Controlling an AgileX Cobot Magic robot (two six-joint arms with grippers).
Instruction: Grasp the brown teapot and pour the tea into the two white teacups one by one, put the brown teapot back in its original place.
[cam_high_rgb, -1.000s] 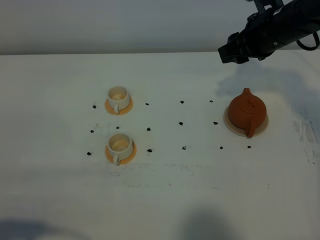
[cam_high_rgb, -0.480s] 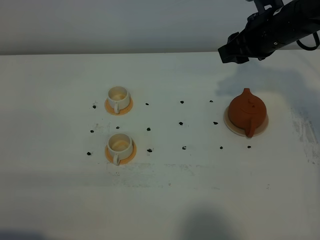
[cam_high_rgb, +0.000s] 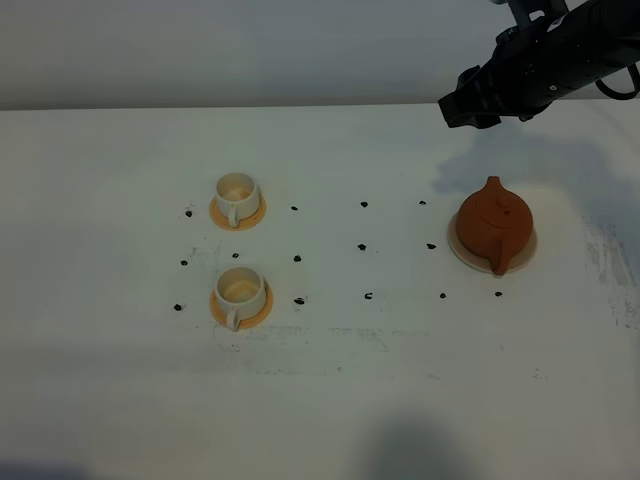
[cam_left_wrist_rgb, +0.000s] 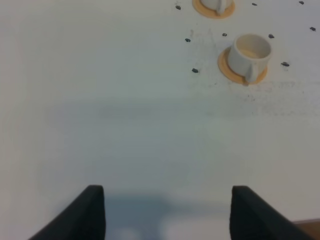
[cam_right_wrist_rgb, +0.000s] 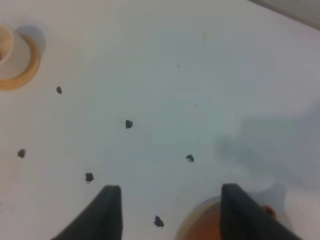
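Plainly, black specks (cam_high_rgb: 362, 245) dot the white tabletop (cam_high_rgb: 120, 390) near the teapot (cam_high_rgb: 493, 222).

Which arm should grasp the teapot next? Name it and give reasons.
Right. The right gripper hangs open just beyond the brown teapot, which shows by its fingers in its wrist view. The left gripper is out of the high view, nearer the two white teacups.

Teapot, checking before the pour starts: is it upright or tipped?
Upright: the brown teapot sits flat on its beige coaster, lid on top.
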